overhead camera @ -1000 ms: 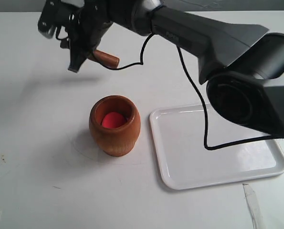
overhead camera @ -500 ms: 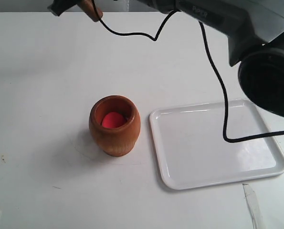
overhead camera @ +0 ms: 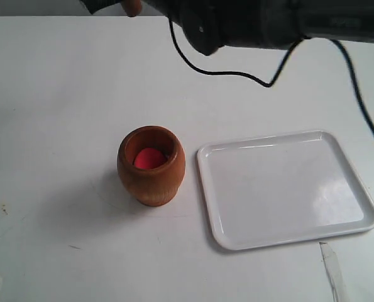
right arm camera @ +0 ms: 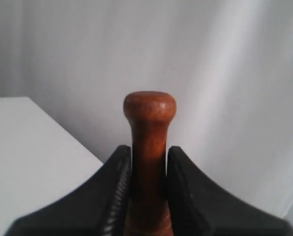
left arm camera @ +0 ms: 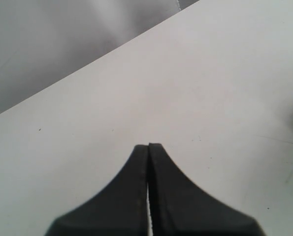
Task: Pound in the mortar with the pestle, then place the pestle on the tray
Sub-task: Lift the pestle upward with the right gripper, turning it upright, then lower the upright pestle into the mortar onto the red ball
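Note:
The orange-brown mortar [overhead camera: 151,165] stands upright on the white table, something red in its mouth. To its right lies the white tray [overhead camera: 287,189] with nothing on it. My right gripper [right arm camera: 149,151] is shut on the brown pestle [right arm camera: 149,142], whose rounded end sticks out past the fingertips. In the exterior view only a bit of the pestle [overhead camera: 132,7] shows at the top edge, high and behind the mortar, with the right arm stretching across the top. My left gripper [left arm camera: 148,146] is shut on nothing above bare table; it is not in the exterior view.
A black cable [overhead camera: 237,72] droops from the right arm over the table behind the tray. A strip of tape [overhead camera: 332,267] lies near the front right. The table's far edge meets a grey backdrop [left arm camera: 62,39].
The right arm has risen and swung back with the pestle, from just behind the mortar to the top edge of the exterior view. Mortar and tray have not moved.

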Tool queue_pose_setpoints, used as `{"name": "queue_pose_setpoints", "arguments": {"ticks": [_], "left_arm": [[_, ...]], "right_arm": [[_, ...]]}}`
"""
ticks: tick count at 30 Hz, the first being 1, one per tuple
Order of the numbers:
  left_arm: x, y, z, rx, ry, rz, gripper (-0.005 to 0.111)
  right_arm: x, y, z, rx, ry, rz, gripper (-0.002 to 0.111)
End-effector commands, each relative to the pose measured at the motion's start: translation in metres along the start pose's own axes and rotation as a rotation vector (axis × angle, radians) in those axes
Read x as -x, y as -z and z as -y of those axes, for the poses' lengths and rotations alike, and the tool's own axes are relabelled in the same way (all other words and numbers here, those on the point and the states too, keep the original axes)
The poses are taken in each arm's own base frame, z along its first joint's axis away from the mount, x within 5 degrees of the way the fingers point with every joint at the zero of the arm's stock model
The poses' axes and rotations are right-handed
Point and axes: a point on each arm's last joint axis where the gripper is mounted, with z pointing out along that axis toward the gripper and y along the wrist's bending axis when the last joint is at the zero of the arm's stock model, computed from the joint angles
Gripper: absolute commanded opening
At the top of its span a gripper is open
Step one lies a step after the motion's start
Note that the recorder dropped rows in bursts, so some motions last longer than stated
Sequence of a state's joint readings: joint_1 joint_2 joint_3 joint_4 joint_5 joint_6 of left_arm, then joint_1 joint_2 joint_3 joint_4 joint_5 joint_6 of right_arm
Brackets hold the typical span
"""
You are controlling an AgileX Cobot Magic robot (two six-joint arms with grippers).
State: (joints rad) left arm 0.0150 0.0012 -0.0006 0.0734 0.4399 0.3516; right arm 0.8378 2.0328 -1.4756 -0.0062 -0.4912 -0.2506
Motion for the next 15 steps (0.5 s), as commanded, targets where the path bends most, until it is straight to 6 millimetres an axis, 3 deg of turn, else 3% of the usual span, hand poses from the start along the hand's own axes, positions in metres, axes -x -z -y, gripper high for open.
{"name": "queue_pose_setpoints", "arguments": {"ticks": [1,4,7,15], "left_arm": [[0.000,0.000,0.001,-0.008,0.012,0.007,0.000],[0.000,0.000,0.001,-0.008,0.012,0.007,0.000],[0.000,0.000,0.001,-0.008,0.012,0.007,0.000],[0.000,0.000,0.001,-0.008,0.012,0.007,0.000]], "right_arm": [[0.019,0.060,0.002,0.000,-0.182,0.257,0.000],[0.018,0.104,0.000,0.006,-0.254,0.419,0.000],[0.002,0.136,-0.007,0.049,-0.317,0.382,0.000],[-0.026,0.185,-0.047,0.419,-0.276,0.230,0.000]]}}
